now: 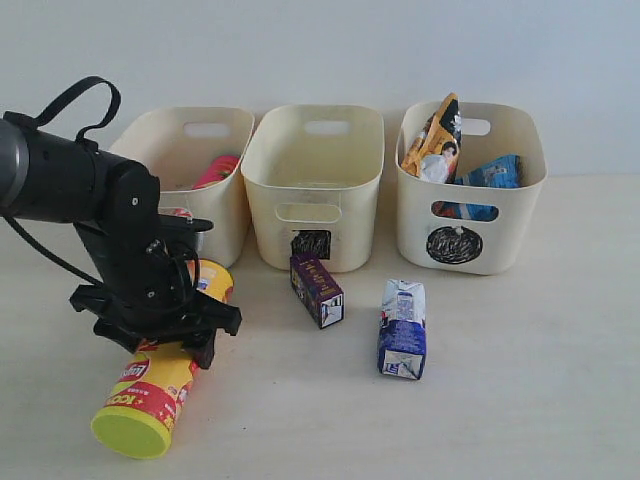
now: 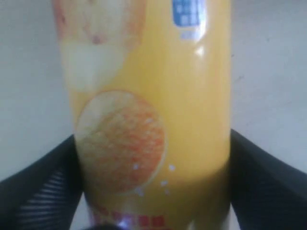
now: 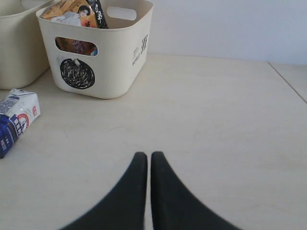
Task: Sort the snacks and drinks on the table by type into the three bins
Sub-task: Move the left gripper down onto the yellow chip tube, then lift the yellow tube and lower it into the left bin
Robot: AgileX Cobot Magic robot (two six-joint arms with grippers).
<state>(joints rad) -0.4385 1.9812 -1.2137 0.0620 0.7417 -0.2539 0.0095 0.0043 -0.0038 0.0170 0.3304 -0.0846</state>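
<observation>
Step in hand, by judgement: pick-up of the yellow chip tube (image 1: 165, 385) — the last snack outside the bins. Found it lying on its side on the desk (image 1: 520, 400), lime-green lid (image 1: 130, 432) toward the exterior camera, far end pointing at the left bin (image 1: 232, 190). Saw the left claw (image 1: 160, 338) set down across its middle, one finger on either side. In the left wrist view, saw both fingers (image 2: 43, 191) pressed flush against the yellow wall, so recorded the claw as gripping the tube, not yet lifted. Logged the left arm (image 1: 60, 180) as entering from the left edge of the exterior view, forearm roughly level, wrist bent steeply down over the tube. Logged the right claw (image 3: 144, 160) as closed, tips together, empty, low over bare desk with the circle-marked bin (image 3: 110, 52) ahead of it. Noted the pink tube (image 1: 215, 170) already in the left bin, the orange-black bag (image 1: 435, 140) and blue bag (image 1: 497, 172) in the circle-marked bin, and nothing visible in the middle bin (image 1: 313, 170). Noted the purple carton (image 1: 317, 290) and blue-white carton (image 1: 403, 328) on the desk in front of the bins. Next move, as judged: firm hold, straight lift, short carry to the left bin beside the pink tube — with height enough to clear the rim, and care against the smooth round tube slipping in the grip. Could not read the left bin's mark, hidden behind the arm.
</observation>
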